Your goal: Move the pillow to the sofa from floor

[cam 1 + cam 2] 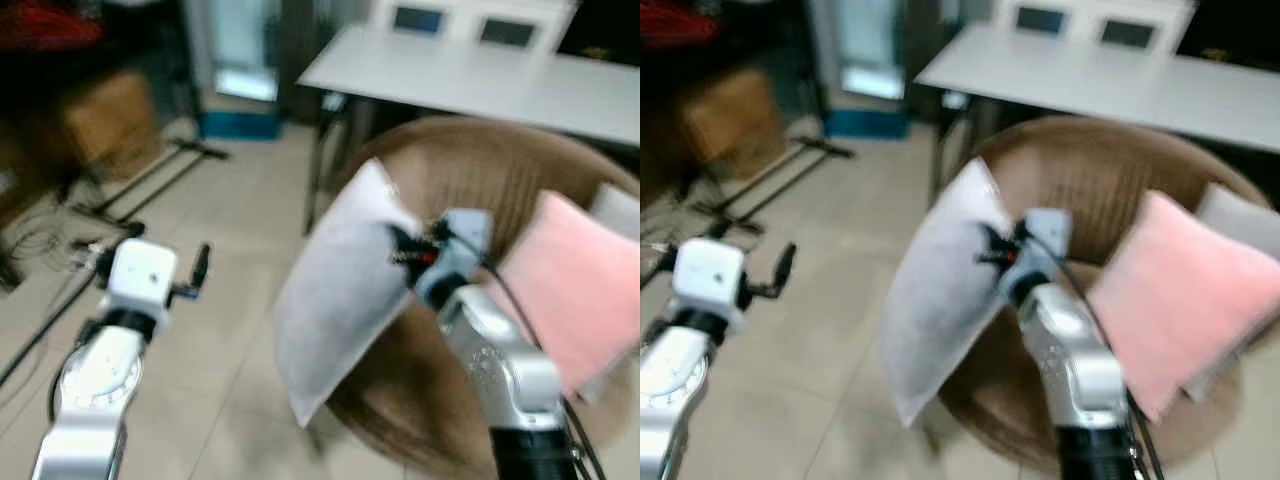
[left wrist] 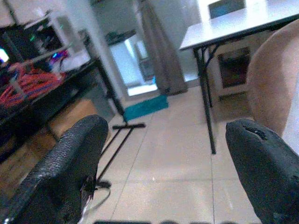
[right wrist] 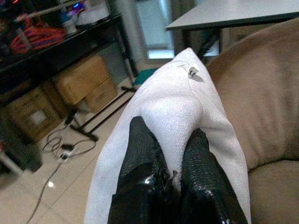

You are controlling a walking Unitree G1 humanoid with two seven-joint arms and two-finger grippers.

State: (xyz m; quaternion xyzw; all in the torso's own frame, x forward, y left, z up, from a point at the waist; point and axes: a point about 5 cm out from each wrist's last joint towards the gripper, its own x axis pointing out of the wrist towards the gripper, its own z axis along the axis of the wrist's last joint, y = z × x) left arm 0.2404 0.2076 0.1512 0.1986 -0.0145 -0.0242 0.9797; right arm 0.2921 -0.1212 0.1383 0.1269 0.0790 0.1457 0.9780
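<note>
My right gripper point(image 1: 403, 246) is shut on the edge of a white pillow point(image 1: 335, 290), which hangs off the floor against the left rim of a round brown sofa chair point(image 1: 470, 170). In the right wrist view the two black fingers point(image 3: 140, 158) pinch the white pillow point(image 3: 182, 107) between them. A pink pillow point(image 1: 575, 285) leans on the sofa's right side. Out to the left over the tiled floor, my left gripper point(image 1: 200, 268) is raised; its fingers point(image 2: 70, 163) stand wide apart with nothing between them.
A white table point(image 1: 470, 75) stands right behind the sofa. On the left are a dark shelf with cardboard boxes point(image 1: 105, 120), a black stand's legs point(image 1: 150, 180) and cables point(image 1: 40, 245) on the floor. A grey cushion point(image 1: 615, 210) peeks from behind the pink one.
</note>
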